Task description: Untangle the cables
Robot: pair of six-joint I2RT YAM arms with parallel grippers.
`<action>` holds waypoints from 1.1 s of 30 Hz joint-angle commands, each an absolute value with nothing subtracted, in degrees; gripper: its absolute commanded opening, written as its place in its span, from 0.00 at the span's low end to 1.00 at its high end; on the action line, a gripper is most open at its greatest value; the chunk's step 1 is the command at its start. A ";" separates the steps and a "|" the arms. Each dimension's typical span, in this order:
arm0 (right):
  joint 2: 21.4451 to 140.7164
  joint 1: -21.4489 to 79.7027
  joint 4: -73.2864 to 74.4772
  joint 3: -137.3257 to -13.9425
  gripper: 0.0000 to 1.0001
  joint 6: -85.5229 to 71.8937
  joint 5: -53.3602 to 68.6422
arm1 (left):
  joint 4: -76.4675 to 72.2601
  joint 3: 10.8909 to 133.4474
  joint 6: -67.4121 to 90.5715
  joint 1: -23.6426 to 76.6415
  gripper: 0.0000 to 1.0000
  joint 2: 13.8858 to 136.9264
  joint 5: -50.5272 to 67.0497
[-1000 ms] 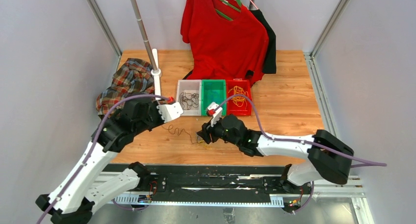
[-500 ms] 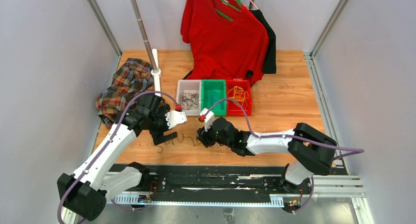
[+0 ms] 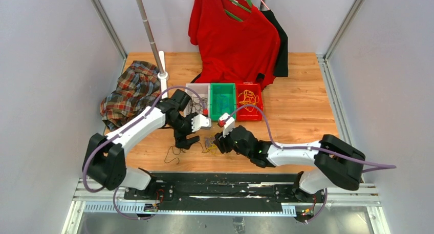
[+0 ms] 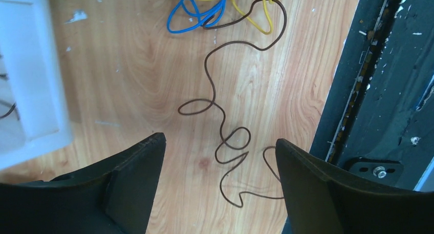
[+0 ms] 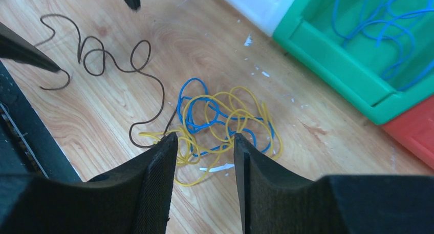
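A curly dark cable (image 4: pixel 220 106) lies loose on the wood, and one end runs into a knot of yellow and blue cables (image 5: pixel 225 116). My left gripper (image 4: pixel 220 139) hovers open over the dark cable's near curls, holding nothing. My right gripper (image 5: pixel 204 136) is open too, its tips just short of the yellow and blue knot, with loose yellow strands on the wood between them. From above, the left gripper (image 3: pixel 190 137) and right gripper (image 3: pixel 214 143) face each other over the knot (image 3: pixel 210 148). The dark cable (image 3: pixel 174 153) trails left toward the table's near edge.
White bin (image 3: pixel 197 93), green bin (image 3: pixel 222 88) and red bin (image 3: pixel 249 86) stand in a row behind the grippers, each with cables in it. A plaid shirt (image 3: pixel 130 88) lies at the left by a pole (image 3: pixel 151 34). A red shirt (image 3: pixel 233 34) hangs behind. The black rail (image 4: pixel 378 90) borders the near edge.
My left arm swung right and down toward the knot, and its gripper went from shut to open. The dark cable now lies on the wood. The right gripper shifted slightly.
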State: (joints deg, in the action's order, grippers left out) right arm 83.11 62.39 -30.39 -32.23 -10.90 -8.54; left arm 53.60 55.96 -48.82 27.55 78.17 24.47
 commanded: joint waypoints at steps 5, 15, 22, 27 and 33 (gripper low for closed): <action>72.96 61.38 -32.26 -27.19 0.45 -15.40 -15.11 | 51.59 60.08 -56.97 28.64 0.74 89.31 25.25; 64.26 60.40 -26.76 -24.68 0.44 -17.60 -18.72 | 48.43 57.44 -67.79 30.85 0.66 91.01 24.96; 58.69 59.34 -21.91 -25.32 0.43 -16.45 -22.16 | 44.13 53.16 -68.62 30.94 0.32 90.94 23.36; 55.64 58.14 -20.61 -25.50 0.42 -15.33 -21.88 | 40.97 49.53 -66.50 31.70 0.07 86.37 21.73; 58.48 57.74 -21.65 -28.94 0.45 -12.12 -16.98 | 49.52 58.78 -61.39 32.26 0.01 76.95 20.56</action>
